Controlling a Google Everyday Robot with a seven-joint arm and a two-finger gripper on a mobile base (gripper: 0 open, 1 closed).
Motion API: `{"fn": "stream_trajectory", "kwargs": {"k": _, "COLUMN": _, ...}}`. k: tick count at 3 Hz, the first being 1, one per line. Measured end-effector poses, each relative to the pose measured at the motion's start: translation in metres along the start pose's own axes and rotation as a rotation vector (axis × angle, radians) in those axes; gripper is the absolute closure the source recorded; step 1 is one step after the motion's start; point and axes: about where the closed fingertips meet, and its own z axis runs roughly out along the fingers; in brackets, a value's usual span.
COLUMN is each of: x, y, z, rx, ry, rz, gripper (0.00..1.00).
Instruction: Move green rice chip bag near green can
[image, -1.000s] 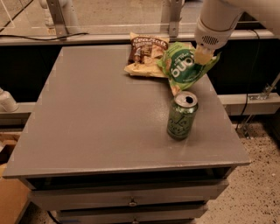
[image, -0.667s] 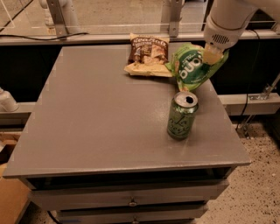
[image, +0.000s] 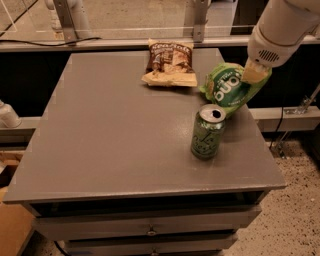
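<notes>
The green rice chip bag (image: 227, 89) is light green with a dark green round logo and white lettering. It hangs tilted at the right side of the grey table (image: 110, 145), its lower end close to the tabletop. My gripper (image: 256, 74) comes down from the upper right on a white arm and is shut on the bag's upper right end. The green can (image: 207, 132) stands upright on the table just in front of and below the bag, a small gap apart.
A brown-and-tan chip bag (image: 169, 62) lies at the table's far edge, left of the green bag. The table's right edge (image: 260, 145) is close to the can. A rail and metal posts (image: 65, 20) run behind the table. Drawers sit below the tabletop.
My gripper has moved right and slightly toward the front with the green bag in it. The can and the brown bag have not moved.
</notes>
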Motion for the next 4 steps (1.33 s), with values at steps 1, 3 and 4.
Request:
{"fn": "stream_trajectory", "kwargs": {"k": 1, "x": 0.012, "y": 0.017, "z": 0.005, "rx": -0.020, "ry": -0.021, "rz": 0.006, "gripper": 1.00}}
{"fn": "stream_trajectory", "kwargs": {"k": 3, "x": 0.020, "y": 0.043, "z": 0.005, "rx": -0.058, "ry": -0.060, "rz": -0.015, "gripper": 1.00}}
{"fn": "stream_trajectory", "kwargs": {"k": 4, "x": 0.022, "y": 0.056, "z": 0.001, "rx": -0.078, "ry": -0.077, "rz": -0.026, "gripper": 1.00}}
